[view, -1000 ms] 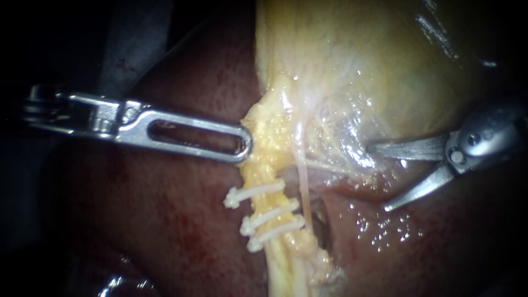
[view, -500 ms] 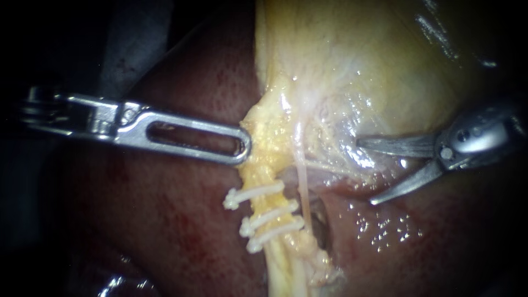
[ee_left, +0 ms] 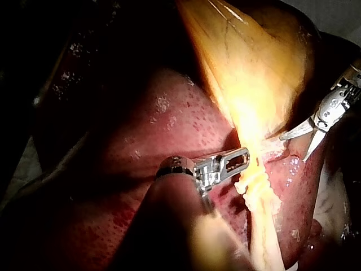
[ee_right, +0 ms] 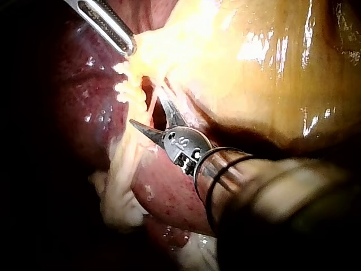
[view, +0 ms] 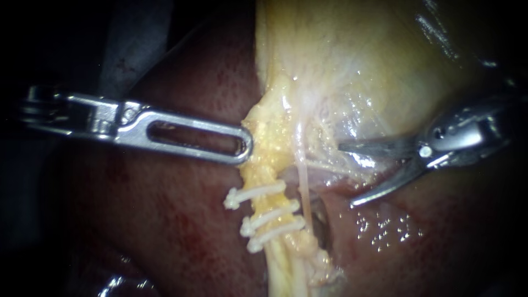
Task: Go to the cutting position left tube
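Endoscope view: my right instrument (view: 347, 175), curved steel blades, gapes wide, empty, mid-right of frame. Yellow fatty left tube (view: 262, 173), carrying three white clips (view: 269, 214), runs vertically at centre, left of blades. Thin pale strand (view: 301, 176) lies between. I judge approach must go leftward.

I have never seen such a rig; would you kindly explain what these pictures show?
This is a surgical robot with two thin instruments. One picture comes from an endoscope close to the tissue; the others come from cameras on each arm. The dark red mass is the liver, the pale yellow sac the gallbladder. A yellowish tube carries three white clips. The left instrument rests against the tube near the clips. The right instrument ends in a tool with two open blades, holding nothing, apart from the tube.
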{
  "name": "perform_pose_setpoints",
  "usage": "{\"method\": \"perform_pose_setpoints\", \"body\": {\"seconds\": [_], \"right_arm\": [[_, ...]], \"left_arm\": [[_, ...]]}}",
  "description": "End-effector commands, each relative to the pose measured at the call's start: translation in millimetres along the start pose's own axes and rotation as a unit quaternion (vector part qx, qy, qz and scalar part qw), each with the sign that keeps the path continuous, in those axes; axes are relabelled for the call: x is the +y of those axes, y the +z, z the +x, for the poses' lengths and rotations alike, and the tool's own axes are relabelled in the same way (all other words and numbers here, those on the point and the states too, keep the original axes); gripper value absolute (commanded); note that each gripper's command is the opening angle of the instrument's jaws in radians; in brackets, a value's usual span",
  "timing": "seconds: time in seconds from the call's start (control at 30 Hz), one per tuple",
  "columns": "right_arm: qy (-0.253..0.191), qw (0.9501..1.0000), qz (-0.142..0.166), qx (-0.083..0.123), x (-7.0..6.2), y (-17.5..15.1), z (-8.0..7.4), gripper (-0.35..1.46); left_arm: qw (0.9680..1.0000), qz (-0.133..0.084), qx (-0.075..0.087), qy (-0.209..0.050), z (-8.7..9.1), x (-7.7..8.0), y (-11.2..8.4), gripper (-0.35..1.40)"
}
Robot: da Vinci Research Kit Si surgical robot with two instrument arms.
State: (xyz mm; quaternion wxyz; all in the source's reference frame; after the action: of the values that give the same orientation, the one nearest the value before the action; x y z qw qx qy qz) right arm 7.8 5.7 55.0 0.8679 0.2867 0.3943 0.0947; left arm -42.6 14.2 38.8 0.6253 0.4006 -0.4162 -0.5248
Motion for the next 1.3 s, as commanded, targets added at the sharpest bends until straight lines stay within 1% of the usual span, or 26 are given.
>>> {"method": "perform_pose_setpoints", "body": {"seconds": [0.03,0.07,0.17,0.27,0.33,0.47,0.6,0.8,1.3], "right_arm": [[0.003,1.0000,0.001,-0.002,0.0,0.2,0.0,0.55],[0.005,1.0000,0.002,-0.007,0.0,0.5,-0.1,0.52],[0.012,0.9999,0.005,-0.008,0.0,0.9,-0.4,0.46],[0.032,0.9994,0.010,-0.012,0.1,1.2,-0.7,0.28],[0.033,0.9993,0.011,-0.012,0.2,1.3,-0.7,0.25],[0.033,0.9993,0.011,-0.012,0.4,1.5,-0.6,0.25],[0.046,0.9988,0.012,-0.012,0.6,2.0,-0.3,0.16],[0.048,0.9987,0.014,-0.013,0.6,2.9,0.0,0.15],[0.047,0.9985,0.023,-0.017,0.5,5.5,-0.5,0.15]], "left_arm": [[1.0000,0.000,0.000,0.000,0.0,-0.1,0.0,-0.35],[1.0000,0.000,0.000,0.000,0.0,-0.1,0.0,-0.35],[1.0000,0.000,0.000,0.000,0.0,-0.2,0.0,-0.35],[1.0000,-0.001,0.000,-0.001,0.0,-0.3,0.1,-0.35],[1.0000,-0.001,-0.001,-0.001,0.0,-0.3,0.1,-0.35],[1.0000,-0.001,-0.001,-0.001,0.0,-0.4,0.2,-0.35],[1.0000,-0.001,-0.001,-0.001,0.0,-0.6,0.3,-0.35],[1.0000,-0.002,-0.002,-0.002,0.1,-0.8,0.4,-0.35],[1.0000,-0.002,-0.003,-0.003,0.2,-1.3,0.6,-0.35]]}}
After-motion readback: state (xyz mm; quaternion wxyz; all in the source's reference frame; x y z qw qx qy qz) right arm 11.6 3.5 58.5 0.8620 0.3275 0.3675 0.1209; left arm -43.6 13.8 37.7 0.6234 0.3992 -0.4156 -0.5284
